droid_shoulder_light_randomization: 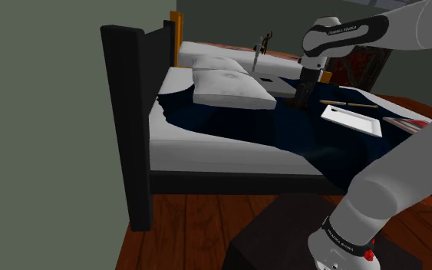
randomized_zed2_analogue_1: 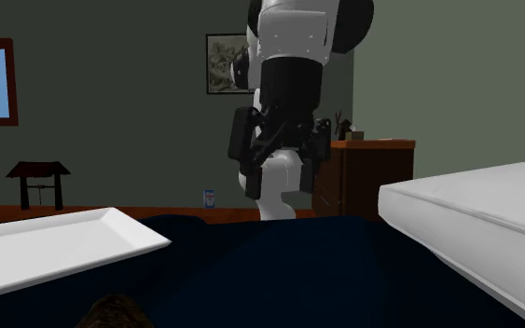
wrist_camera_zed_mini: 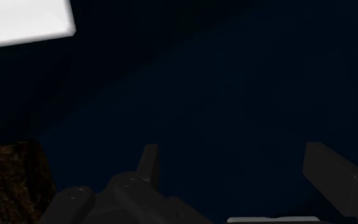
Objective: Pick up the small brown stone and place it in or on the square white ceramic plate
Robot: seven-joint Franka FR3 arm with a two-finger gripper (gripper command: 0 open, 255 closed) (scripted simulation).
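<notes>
The jaws are hanging released over the dark bedcover (wrist_camera_zed_mini: 234,95), clasping nothing. In the second exterior view, the brown stone (randomized_zed2_analogue_1: 111,312) is lying at five o'clock of the white plate (randomized_zed2_analogue_1: 55,247).

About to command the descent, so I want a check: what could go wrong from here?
The stone lies outside the open fingers, not between them; descending now would likely pinch only the dark blanket. The white plate sits near the stone, so a sideways correction might nudge it.

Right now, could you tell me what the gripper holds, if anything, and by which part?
Nothing: the gripper is open, and the brown stone lies beside it, untouched.
</notes>
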